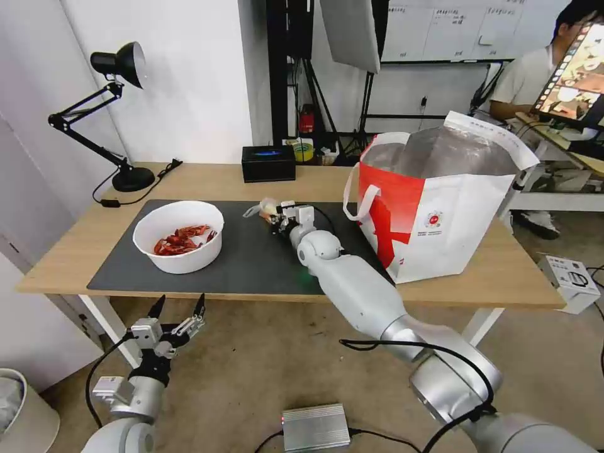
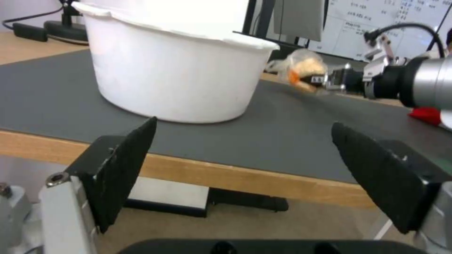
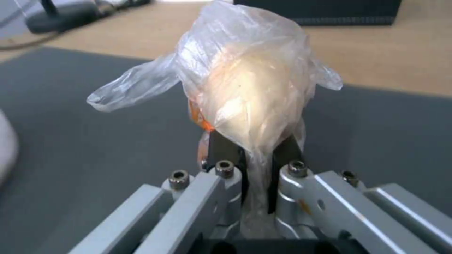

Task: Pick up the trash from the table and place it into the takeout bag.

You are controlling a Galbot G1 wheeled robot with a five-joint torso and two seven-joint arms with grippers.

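the small clear bag (image 3: 245, 88) with its beige lump is pinched between the pressed-together fingers of the right gripper (image 1: 277, 217) over the grey mat on the table (image 1: 440, 286), seemingly just lifted off it, while the left gripper (image 1: 178, 309) is held spread wide in front of the table's near edge. since only thin film is gripped, the bag could slip or tear before the takeout bag (image 1: 440, 214) is reached. counted: one clear bag, one bowl (image 1: 179, 236) of red shells, one takeout bag.

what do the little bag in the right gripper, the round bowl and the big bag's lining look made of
Small clear bag with beige lump: thin glossy plastic film, wrinkled and see-through, pinched by the right gripper.
White round bowl: smooth matte white, probably plastic or coated paper.
Takeout bag lining: silvery, creased, reflective, likely foil.
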